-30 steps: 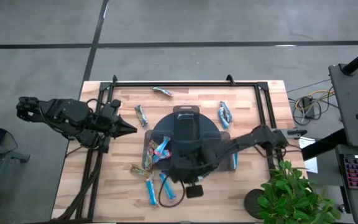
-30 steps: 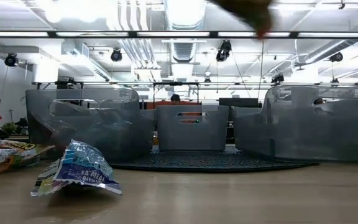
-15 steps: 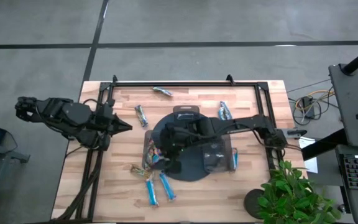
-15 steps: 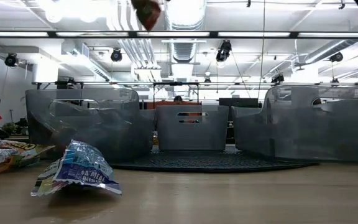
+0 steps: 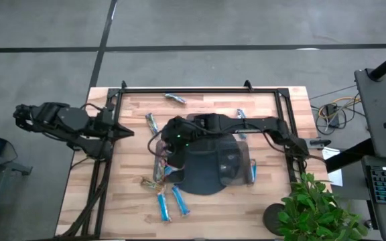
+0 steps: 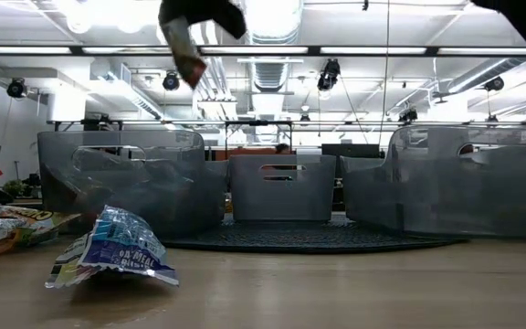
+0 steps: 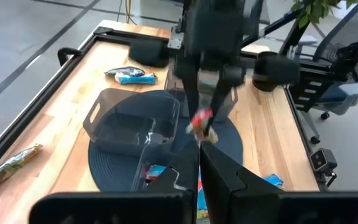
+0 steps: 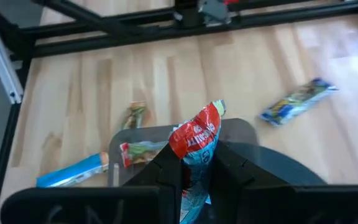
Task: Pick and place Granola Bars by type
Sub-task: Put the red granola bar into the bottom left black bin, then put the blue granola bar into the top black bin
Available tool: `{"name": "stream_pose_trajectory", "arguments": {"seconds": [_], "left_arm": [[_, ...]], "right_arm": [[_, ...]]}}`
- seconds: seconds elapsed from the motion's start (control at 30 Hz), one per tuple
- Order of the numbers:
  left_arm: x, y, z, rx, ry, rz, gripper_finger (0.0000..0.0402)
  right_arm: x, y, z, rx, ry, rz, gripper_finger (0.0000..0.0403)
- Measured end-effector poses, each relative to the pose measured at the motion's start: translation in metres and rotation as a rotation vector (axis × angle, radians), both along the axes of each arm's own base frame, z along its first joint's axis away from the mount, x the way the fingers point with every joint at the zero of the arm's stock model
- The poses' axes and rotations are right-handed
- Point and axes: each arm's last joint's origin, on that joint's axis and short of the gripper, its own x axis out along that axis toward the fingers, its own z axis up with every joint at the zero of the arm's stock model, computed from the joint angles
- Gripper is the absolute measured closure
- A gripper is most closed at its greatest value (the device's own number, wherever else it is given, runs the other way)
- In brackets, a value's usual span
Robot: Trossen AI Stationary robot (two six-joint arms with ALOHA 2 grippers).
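The right arm is stretched from the right edge of the table across the middle of the high view, and its gripper (image 5: 169, 142) is held above the left part of the dark round tray (image 5: 210, 181). A red bar (image 8: 197, 140) is pinched between its two fingers; in the right wrist view the crinkled red wrapper with white lettering is seen standing up from the fingertips, with a light blue patch at its lower end. In the low view the same bar (image 6: 185, 50) is seen hanging tilted near the upper left of the frame, well above the clear bins (image 6: 281, 187).

The left arm is folded at the left edge of the high view, and its gripper (image 5: 127, 131) is pointed toward the tray with the fingers pressed together on nothing.

Other bars are scattered on the wooden table (image 5: 267, 107): a greenish-silver bar (image 5: 175, 99) near the top centre, a light blue bar (image 5: 241, 122) right of centre, and two light blue bars (image 5: 171, 203) below the tray in the lower centre. A crumpled blue wrapper (image 6: 112, 249) is seen at the lower left of the low view.
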Motion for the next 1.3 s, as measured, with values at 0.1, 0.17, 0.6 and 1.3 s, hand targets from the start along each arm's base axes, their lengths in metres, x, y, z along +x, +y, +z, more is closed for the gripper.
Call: {"name": "stream_pose_trajectory", "arguments": {"seconds": [0.1,0.17,0.6,1.3], "left_arm": [[-0.002,0.001,0.000,0.003,-0.007,0.009,0.0402],[-0.004,0.002,0.001,0.007,-0.010,0.018,0.0402],[-0.007,0.004,0.001,0.022,-0.021,0.039,0.0402],[-0.007,0.004,0.000,0.043,-0.021,0.033,0.0402]], "right_arm": [[0.008,0.002,-0.014,0.010,0.017,0.012,0.0360],[0.012,0.002,-0.022,0.012,0.027,0.015,0.0359],[0.019,0.004,-0.039,0.061,0.068,0.073,0.0273],[-0.005,-0.004,0.007,-0.041,-0.002,0.008,0.0225]]}}
